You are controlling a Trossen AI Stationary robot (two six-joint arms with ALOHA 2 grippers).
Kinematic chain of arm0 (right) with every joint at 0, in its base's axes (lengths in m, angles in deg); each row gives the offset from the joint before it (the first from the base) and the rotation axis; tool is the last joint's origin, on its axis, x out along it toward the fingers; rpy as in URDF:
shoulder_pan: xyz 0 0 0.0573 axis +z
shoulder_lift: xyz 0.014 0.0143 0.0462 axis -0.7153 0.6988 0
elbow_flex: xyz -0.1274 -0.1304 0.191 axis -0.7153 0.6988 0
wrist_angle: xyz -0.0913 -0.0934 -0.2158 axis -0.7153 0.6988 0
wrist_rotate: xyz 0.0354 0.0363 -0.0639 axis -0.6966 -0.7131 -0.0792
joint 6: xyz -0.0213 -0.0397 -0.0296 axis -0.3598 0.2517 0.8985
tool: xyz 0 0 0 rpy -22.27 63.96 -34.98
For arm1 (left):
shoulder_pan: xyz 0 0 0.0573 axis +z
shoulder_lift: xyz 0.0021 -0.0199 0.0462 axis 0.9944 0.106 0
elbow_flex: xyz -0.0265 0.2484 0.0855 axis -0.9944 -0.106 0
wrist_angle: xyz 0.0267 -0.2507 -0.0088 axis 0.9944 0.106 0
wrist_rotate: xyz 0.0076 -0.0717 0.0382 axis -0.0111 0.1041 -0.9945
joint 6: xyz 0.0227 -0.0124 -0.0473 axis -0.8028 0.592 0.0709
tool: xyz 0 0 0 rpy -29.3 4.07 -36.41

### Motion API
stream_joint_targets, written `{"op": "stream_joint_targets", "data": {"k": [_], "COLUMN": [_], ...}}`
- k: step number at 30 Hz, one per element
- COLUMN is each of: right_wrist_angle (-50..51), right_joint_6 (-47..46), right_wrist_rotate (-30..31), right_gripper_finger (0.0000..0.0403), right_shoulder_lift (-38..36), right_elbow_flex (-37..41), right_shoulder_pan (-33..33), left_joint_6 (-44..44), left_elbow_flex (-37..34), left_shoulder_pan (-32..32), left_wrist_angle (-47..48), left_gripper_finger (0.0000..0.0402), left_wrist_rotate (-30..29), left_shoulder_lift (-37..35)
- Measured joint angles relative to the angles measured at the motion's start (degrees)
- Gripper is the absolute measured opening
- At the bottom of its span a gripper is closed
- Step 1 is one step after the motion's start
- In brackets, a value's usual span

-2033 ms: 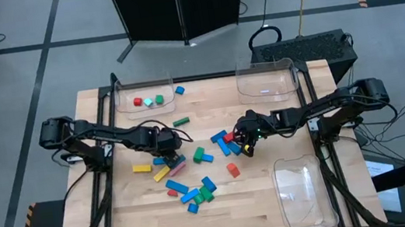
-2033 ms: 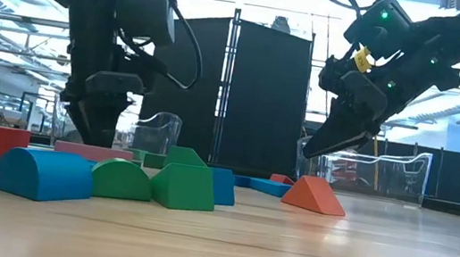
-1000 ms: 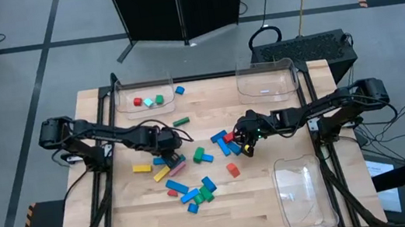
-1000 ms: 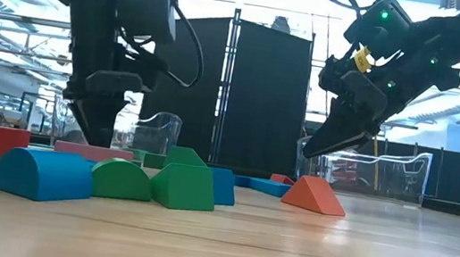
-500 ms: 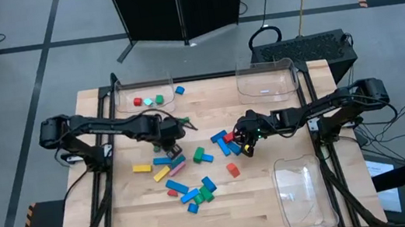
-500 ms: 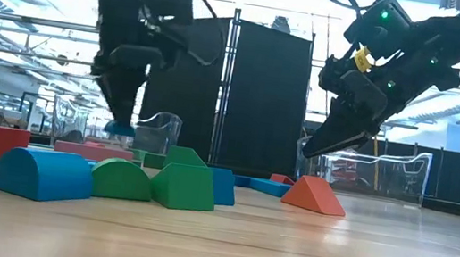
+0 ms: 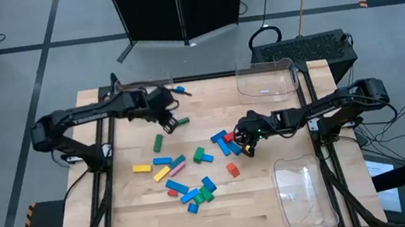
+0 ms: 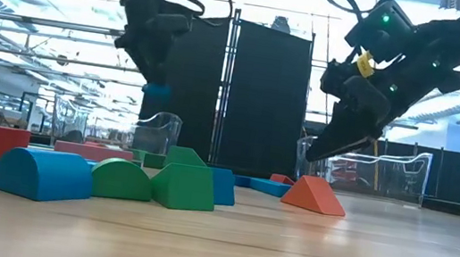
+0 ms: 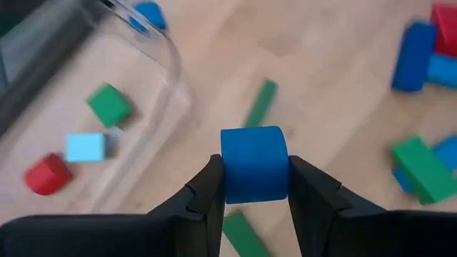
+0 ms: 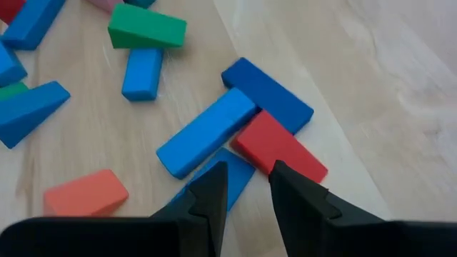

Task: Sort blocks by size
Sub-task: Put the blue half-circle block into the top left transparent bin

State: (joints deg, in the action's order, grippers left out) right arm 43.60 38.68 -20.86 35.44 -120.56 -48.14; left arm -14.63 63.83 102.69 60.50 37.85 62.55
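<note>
Left gripper [image 9: 253, 187] is clamped on a small blue block [image 9: 254, 163], raised near the clear tray [image 9: 153, 44] holding small blocks; best carry it fully over the rim before letting go; right gripper [image 10: 246, 184] hovers empty, narrowly parted, over the pile.

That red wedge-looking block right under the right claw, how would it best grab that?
Probably from straight above, fingers across the red wedge on its two long upright sides. Its top slopes, so pinching top to bottom would slip. The light blue bar touches one side, so the right gripper has little room.
</note>
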Motion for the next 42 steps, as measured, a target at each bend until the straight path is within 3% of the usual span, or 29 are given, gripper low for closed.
{"op": "stream_joint_targets", "data": {"k": [14,23,42], "right_wrist_angle": [-4.23,-4.20,-3.84], "right_joint_6": [-0.65,-0.64,-0.40], "right_wrist_rotate": [2.48,3.04,3.18], "right_gripper_finger": [0.0100,0.0100,0.0100], "right_shoulder_lift": [0.00,0.00,0.00], "right_elbow_flex": [3.29,3.28,3.28], "right_shoulder_pan": [-0.01,0.01,-0.01], "left_joint_6": [-5.11,-7.93,-9.46], "left_elbow_flex": [0.40,0.40,-0.44], "left_shoulder_pan": [15.79,24.97,32.01], "left_wrist_angle": [-0.65,-4.29,-8.88], "left_gripper_finger": [0.0117,0.0117,0.0117], "left_wrist_rotate": [-3.08,-1.30,-1.00], "left_shoulder_lift": [-0.68,2.31,14.18]}}
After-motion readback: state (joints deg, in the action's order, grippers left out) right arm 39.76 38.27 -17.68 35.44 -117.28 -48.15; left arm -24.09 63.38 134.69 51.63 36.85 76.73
